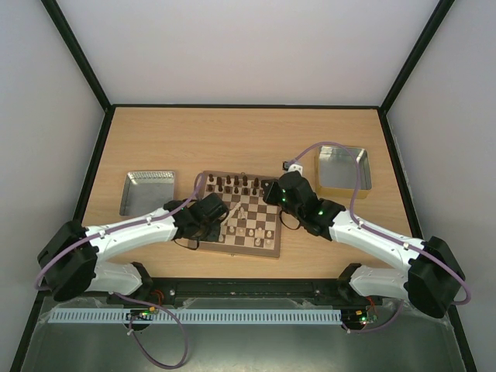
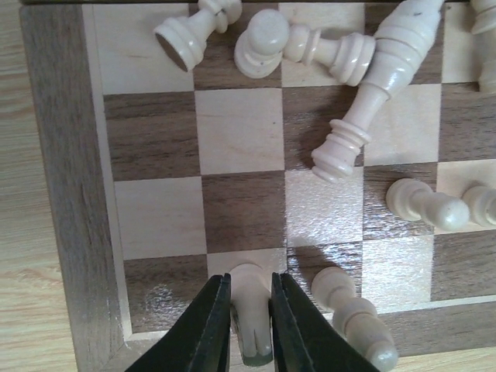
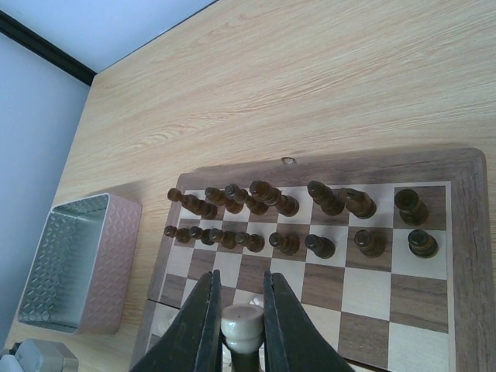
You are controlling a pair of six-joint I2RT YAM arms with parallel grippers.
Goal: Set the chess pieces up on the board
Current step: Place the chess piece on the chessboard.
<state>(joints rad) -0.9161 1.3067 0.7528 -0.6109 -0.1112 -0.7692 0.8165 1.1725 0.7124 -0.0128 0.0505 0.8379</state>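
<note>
The board (image 2: pixel 70 194) fills the left wrist view. Several cream chess pieces lie toppled on it: a tall one (image 2: pixel 380 85), a pawn (image 2: pixel 426 205) and another pawn (image 2: pixel 353 314). My left gripper (image 2: pixel 251 277) is low over the board's near corner. Its jaws press both sides of a cream piece (image 2: pixel 249 310) resting on a light square. My right gripper (image 3: pixel 240 275) hangs above the board (image 3: pixel 465 232), shut on a round-topped cream piece (image 3: pixel 242 325). In the top view the left gripper (image 1: pixel 225 219) and right gripper (image 1: pixel 273 191) sit over opposite sides of the board (image 1: pixel 267 249).
Dark brown chessmen (image 3: pixel 287 201) stand in two rows along the board's far side. A metal tray (image 1: pixel 147 191) lies left of the board and another (image 1: pixel 343 168) at the back right. The left tray (image 3: pixel 77 263) is close to the board's corner.
</note>
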